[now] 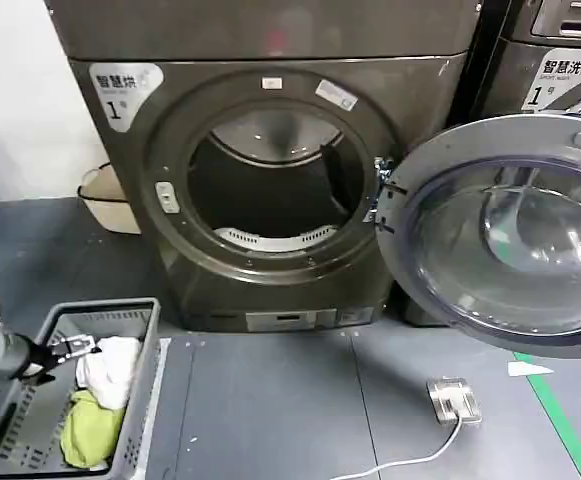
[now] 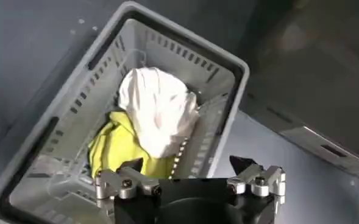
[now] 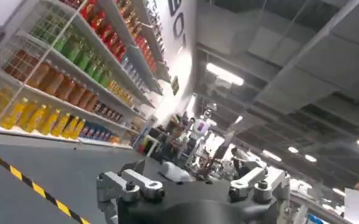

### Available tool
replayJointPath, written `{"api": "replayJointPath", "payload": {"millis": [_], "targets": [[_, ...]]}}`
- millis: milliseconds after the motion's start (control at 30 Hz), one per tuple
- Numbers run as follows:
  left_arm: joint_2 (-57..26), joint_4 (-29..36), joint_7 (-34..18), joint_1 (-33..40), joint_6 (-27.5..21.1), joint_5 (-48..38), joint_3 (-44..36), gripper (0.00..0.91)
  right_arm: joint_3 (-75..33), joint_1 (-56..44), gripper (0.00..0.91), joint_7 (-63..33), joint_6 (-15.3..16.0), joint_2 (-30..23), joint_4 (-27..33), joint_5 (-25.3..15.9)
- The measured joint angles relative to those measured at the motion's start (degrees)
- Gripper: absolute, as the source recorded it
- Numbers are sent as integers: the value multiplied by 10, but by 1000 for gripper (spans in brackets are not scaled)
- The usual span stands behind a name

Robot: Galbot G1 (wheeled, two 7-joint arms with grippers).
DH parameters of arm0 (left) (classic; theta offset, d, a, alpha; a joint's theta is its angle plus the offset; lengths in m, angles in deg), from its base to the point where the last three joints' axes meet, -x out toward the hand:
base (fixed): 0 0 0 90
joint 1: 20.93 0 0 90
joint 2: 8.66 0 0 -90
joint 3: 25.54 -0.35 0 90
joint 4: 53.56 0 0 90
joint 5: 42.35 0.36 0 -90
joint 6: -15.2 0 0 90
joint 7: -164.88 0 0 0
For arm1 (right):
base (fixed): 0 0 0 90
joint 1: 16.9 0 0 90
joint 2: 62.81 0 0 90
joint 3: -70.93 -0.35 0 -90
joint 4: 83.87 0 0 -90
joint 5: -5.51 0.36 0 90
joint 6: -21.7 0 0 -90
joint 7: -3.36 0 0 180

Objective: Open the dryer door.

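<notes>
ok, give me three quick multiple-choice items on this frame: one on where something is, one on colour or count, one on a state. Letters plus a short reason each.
1. Where is the left gripper?
A. On the dryer door handle
B. Over the laundry basket on the floor
C. Inside the drum

2. What colours are the two cloths in the basket?
A. White and yellow-green
B. Red and blue
C. Both black

3. What state is the dryer door in?
A. Latched shut
B. Swung wide open
C. Lying flat on the floor

Answers:
1 B: the head view shows the gripper above the basket's rim, and the left wrist view looks down into the basket.
2 A: a white cloth lies on a yellow-green cloth.
3 B: the door hangs out to the side on its hinge, leaving the drum opening exposed.
</notes>
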Motion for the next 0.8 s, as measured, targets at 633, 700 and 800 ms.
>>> {"api": "replayJointPath", "payload": {"millis": [633, 700, 800], "targets": [[-16, -42, -2, 9, 0, -23, -7, 907, -4, 3, 907, -5, -3, 4, 15, -3], [-16, -43, -2, 9, 0, -22, -8, 907, -4, 4, 907, -6, -3, 4, 17, -3], [-17, -46, -2, 10, 0, -21, -8, 907, -5, 5, 907, -6, -2, 5, 18, -3]]}}
